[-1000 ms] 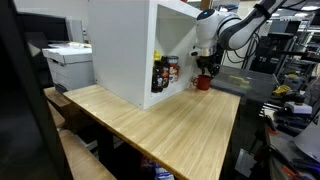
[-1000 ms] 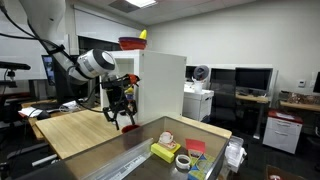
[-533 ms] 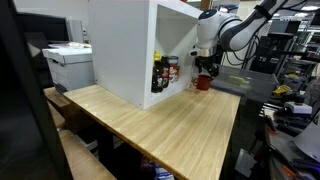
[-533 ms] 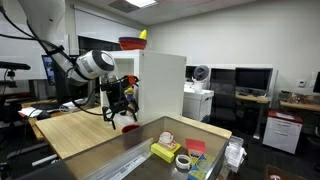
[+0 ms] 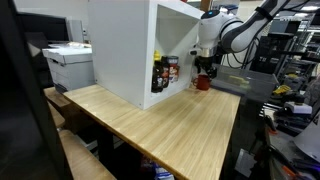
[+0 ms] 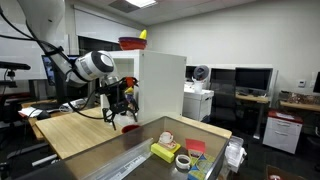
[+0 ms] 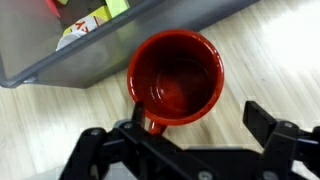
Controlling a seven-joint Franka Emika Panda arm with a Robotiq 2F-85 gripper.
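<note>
As both exterior views show, a wide wooden table (image 5: 170,125) carries the whole scene. On it stands a big white cabinet (image 5: 120,45) with one side open. Low inside it I see some dark bottles and jars (image 5: 165,74), too small to name. In an exterior view a red bowl (image 6: 130,43) sits on top of the cabinet, with a yellow thing (image 6: 142,34) at 1 o'clock of it.

The robot arm (image 5: 238,28) comes in from 2 o'clock in an exterior view and bends down just beside the open side of the cabinet. A grey bin (image 6: 135,148) with tape rolls and small coloured things fills the foreground at 6 o'clock in an exterior view. In the wrist view its wall runs from 9 o'clock up to 12 o'clock.

The gripper (image 7: 175,128) hangs over the table and points down. In the wrist view its fingers (image 7: 92,140) show at 7 o'clock and at 4 o'clock, spread wide, and they hold nothing.

The red mug (image 7: 177,78) stands upright on the table, directly under the gripper, just beside the wall of the bin and near the open side of the cabinet. The fingers do not touch it in the wrist view. Its handle (image 7: 150,124) points to 7 o'clock there, toward the body of the gripper.
</note>
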